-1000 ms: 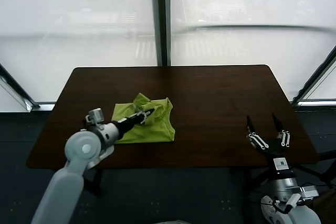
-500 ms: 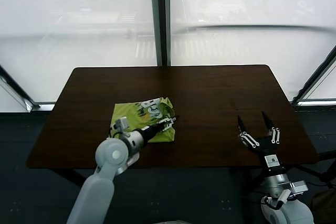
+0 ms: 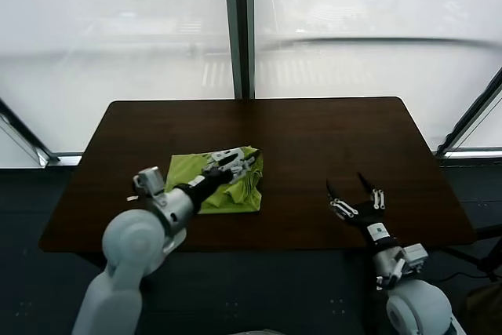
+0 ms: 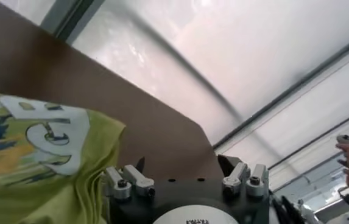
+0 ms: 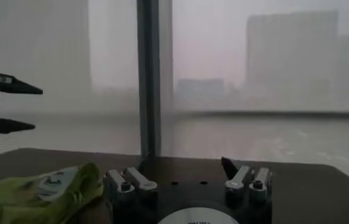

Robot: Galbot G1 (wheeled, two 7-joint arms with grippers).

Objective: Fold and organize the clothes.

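Observation:
The lime-green T-shirt (image 3: 227,191) lies bunched and partly folded on the dark table (image 3: 329,131), left of centre, with its white-and-dark graphic facing up. My left gripper (image 3: 235,161) is open and empty, over the shirt's far right part. In the left wrist view the shirt (image 4: 34,176) lies beside the left gripper (image 4: 183,163), with bare table between the jaws. My right gripper (image 3: 353,194) is open and empty, well above the table's front right, apart from the shirt. The right wrist view shows the shirt (image 5: 34,198) at the lower left, beside the right gripper (image 5: 186,161).
The table stands before a large window with a dark centre post (image 3: 239,29). Bare tabletop lies behind and to the right of the shirt. The table's front edge (image 3: 298,247) runs under my right gripper.
My left gripper moved from the shirt's front right edge back over its far part, open. The shirt's graphic side turned up. My right gripper moved left, toward the shirt.

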